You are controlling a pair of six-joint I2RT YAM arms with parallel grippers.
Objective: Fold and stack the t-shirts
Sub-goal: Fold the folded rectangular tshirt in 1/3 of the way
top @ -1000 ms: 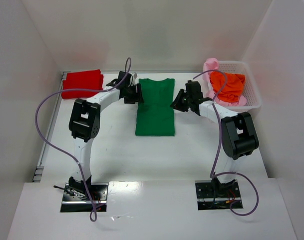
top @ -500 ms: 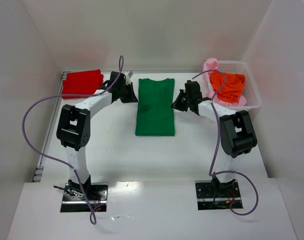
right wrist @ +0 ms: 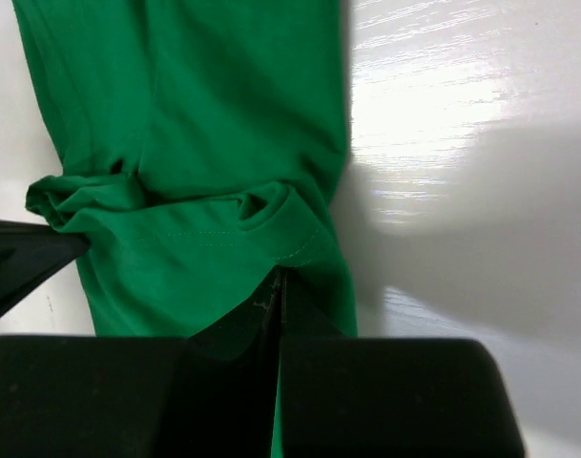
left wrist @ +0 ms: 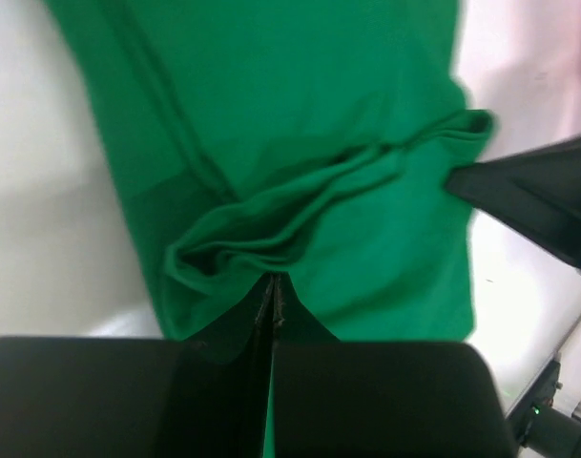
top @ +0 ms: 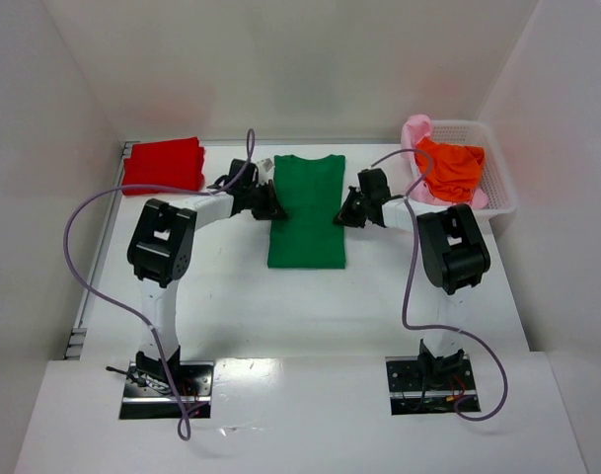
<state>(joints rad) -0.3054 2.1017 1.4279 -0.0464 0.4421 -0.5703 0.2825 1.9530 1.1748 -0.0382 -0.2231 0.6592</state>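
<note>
While both arms pinch its sides, the green t-shirt [top: 307, 212] lies flat in the middle of the counter [top: 379, 286].
The left jaws and right jaws are each squeezed tight on bunched green cloth at a long edge; I think they should lift together, evenly, so the fold lands straight.

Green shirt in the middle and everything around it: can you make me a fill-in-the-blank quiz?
The left gripper and right gripper each pinch an edge of the green t-shirt, so both are ____.
The folded red t-shirt lies at the far ____ corner of the table.
The white basket holds ____ t-shirts: the orange t-shirt and the pink t-shirt.
Missing words: shut; left; two.
</note>
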